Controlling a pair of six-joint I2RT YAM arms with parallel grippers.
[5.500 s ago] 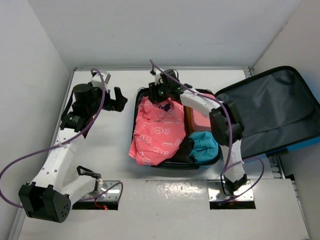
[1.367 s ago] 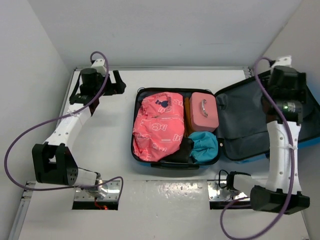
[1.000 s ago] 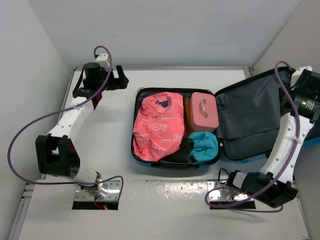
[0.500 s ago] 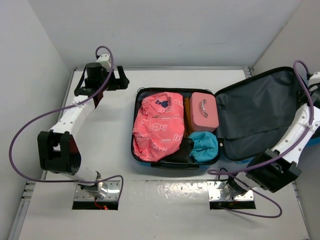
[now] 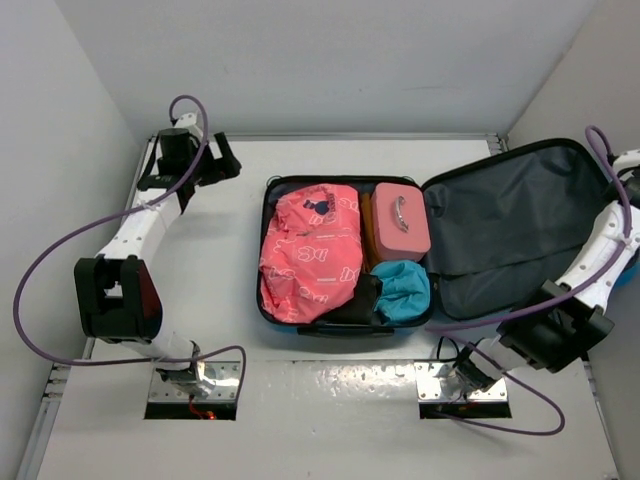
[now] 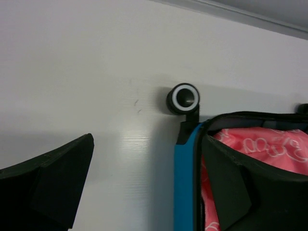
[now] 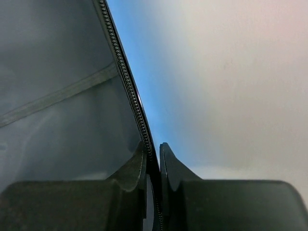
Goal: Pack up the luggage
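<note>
The blue luggage lies open mid-table. Its base holds a pink printed garment, a small pink case, a teal item and a dark item. Its lid, lined in grey, is tilted up at the right. My right gripper is shut on the lid's zipper rim, at the far right of the top view. My left gripper is open and empty beyond the luggage's back left corner. The left wrist view shows the luggage's blue shell edge, a black wheel and the garment.
White walls close in the table on the left, back and right. The lid leans toward the right wall. Bare tabletop lies left of the luggage. Purple cables loop off both arms.
My right gripper has swung out from the packed base to the lid's right edge and closed on it. The lid has tipped up and the luggage slid slightly left. My left gripper moved toward the back wall.
</note>
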